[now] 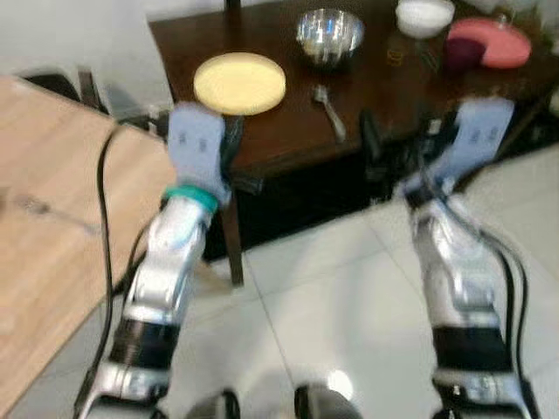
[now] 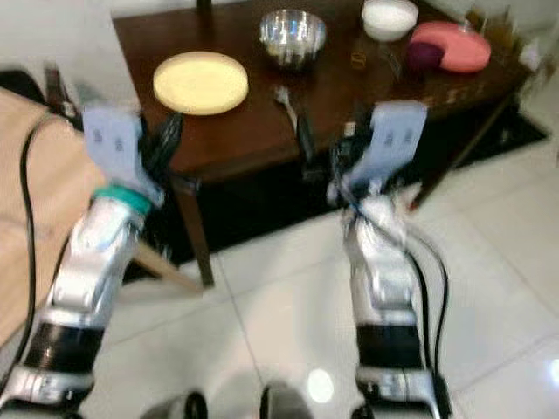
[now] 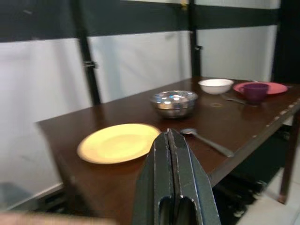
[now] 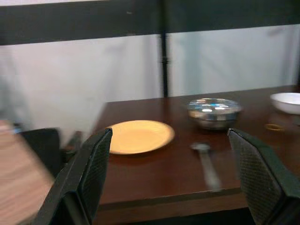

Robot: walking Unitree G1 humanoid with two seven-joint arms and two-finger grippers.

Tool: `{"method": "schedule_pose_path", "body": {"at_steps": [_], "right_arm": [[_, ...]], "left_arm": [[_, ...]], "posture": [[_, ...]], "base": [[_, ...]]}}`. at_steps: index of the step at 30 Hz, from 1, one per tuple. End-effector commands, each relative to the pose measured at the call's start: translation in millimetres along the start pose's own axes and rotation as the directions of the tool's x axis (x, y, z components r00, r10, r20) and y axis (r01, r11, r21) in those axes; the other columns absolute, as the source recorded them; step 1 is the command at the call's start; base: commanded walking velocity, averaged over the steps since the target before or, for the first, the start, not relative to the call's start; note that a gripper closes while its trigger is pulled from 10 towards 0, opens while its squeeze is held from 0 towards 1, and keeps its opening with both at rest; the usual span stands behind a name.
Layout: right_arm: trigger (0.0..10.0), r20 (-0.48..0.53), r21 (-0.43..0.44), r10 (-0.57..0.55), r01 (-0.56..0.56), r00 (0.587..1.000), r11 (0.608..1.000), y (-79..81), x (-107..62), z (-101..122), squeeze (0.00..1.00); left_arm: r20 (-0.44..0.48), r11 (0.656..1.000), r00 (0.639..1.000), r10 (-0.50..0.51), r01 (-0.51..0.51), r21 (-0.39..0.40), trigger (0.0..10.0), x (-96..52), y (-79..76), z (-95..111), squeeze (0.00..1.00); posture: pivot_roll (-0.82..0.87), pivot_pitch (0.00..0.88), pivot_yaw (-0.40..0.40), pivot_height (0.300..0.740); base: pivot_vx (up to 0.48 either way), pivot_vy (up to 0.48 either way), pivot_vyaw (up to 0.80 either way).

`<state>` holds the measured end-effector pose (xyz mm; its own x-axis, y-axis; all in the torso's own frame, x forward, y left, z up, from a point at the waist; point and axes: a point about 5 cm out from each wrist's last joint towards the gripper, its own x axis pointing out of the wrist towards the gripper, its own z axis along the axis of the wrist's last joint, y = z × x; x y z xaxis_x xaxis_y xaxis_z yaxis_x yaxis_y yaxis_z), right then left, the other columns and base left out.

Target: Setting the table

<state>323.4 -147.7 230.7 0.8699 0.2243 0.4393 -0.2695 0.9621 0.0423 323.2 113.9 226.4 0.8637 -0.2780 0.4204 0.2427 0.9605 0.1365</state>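
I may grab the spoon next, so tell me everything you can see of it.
The spoon looks like plain silver metal, lying flat on the dark wooden table. Its bowl points toward the steel bowl, its handle toward the table's near edge. It lies between the yellow plate and the table's middle, touching neither dish. Blur hides finer detail.

Both silver arms reach forward and are raised. The left gripper point(image 3: 172, 140) has its two black fingers pressed together (no gap between them). The right gripper point(image 4: 171, 150) holds its fingers wide apart, with nothing between them.
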Motion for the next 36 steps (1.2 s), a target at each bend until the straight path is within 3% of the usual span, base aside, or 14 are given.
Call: {"method": "schedule_pose_path", "body": {"at_steps": [1,13,36], "right_arm": [[10.0,-0.008,0.003,0.006,-0.006,1.000,1.000,0.4,-1.1,-1.2,0.00],[10.0,-0.018,0.021,-0.020,0.021,1.000,1.000,-3.4,-0.4,-1.6,0.00],[10.0,-0.015,0.010,-0.039,0.039,0.999,0.999,-6.8,0.5,-0.1,0.00]], "left_arm": [[-0.009,1.000,1.000,-0.001,0.001,-0.005,10.0,-2.0,-1.4,-2.2,0.00],[-0.012,1.000,1.000,-0.011,0.011,-0.007,10.0,-2.2,-4.2,-2.7,0.00],[-0.021,1.000,1.000,-0.009,0.009,-0.002,10.0,-2.8,-4.0,-4.2,0.00]], "posture": [[-0.10,0.046,0.056,0.740],[-0.11,0.049,0.053,0.740],[-0.11,0.056,0.055,0.740]], "base": [[0.000,0.000,0.00],[0.000,0.000,0.09],[0.000,0.000,0.79]]}}
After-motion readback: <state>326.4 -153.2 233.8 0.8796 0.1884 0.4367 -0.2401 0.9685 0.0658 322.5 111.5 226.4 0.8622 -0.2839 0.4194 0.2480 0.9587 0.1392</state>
